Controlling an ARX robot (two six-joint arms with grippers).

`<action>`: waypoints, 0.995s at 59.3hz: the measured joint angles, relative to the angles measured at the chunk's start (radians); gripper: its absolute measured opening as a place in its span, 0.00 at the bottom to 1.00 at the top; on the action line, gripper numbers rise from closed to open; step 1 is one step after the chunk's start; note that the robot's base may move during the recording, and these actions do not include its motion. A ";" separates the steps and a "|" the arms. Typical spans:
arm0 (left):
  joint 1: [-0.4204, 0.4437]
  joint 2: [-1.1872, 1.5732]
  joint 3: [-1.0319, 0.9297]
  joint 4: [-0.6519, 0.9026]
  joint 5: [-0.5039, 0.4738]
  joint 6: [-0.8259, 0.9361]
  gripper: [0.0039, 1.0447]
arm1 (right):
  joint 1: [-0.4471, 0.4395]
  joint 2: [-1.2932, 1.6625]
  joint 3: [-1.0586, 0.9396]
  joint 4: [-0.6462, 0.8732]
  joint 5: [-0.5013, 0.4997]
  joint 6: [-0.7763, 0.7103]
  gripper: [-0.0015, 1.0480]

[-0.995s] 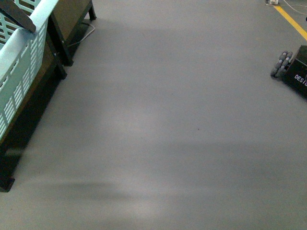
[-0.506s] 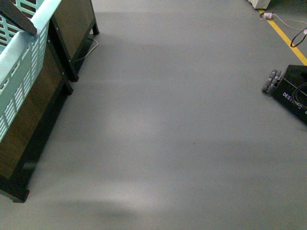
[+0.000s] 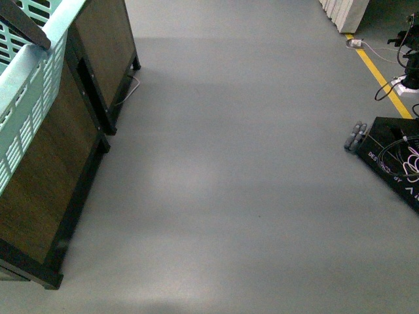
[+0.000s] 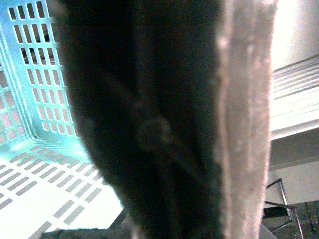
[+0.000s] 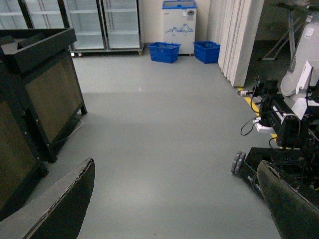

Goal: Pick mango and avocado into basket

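Upper left of front view, basket (image 3: pixel 29 98) and stand (image 3: pixel 52 170) show more than a sec ago; no mango or avocado yet, so still searching. My right gripper (image 5: pixel 175 168) gapes empty; left gripper (image 4: pixel 149 129), can't tell.

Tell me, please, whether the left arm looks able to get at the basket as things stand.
Probably yes: the basket shows close up in the left wrist view, lattice wall and slotted floor, so it seems within reach, though a dark shape hides the middle.

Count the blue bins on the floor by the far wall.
2. One blue bin sits in front of the white freezer; the second blue bin sits beside the white panels. Others may be hidden.
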 joint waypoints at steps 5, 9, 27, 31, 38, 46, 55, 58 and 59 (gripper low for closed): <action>0.000 0.000 0.000 0.000 -0.001 0.000 0.13 | 0.000 0.000 0.000 0.000 0.000 0.000 0.92; 0.000 0.000 0.000 0.000 0.000 0.000 0.13 | 0.000 0.000 0.000 0.000 0.000 0.000 0.92; 0.000 0.000 0.000 0.000 0.000 0.000 0.13 | 0.000 0.000 0.000 0.000 0.000 0.000 0.92; 0.000 0.000 0.000 0.000 -0.001 0.001 0.13 | 0.000 0.000 0.000 0.000 0.000 0.000 0.92; 0.000 0.000 0.000 0.000 0.000 0.002 0.13 | 0.000 0.000 0.000 0.000 0.000 0.000 0.92; 0.000 0.000 0.000 0.000 0.000 0.001 0.13 | 0.000 0.000 0.000 0.000 0.000 0.000 0.92; 0.000 0.000 0.000 0.000 0.000 0.001 0.13 | 0.000 0.000 0.000 0.000 0.000 0.000 0.92; 0.000 0.000 0.000 0.000 0.000 -0.002 0.13 | 0.000 0.000 0.000 0.000 0.000 0.000 0.92; 0.000 0.000 0.000 0.000 0.000 -0.002 0.13 | 0.000 0.000 0.000 0.000 0.001 0.000 0.92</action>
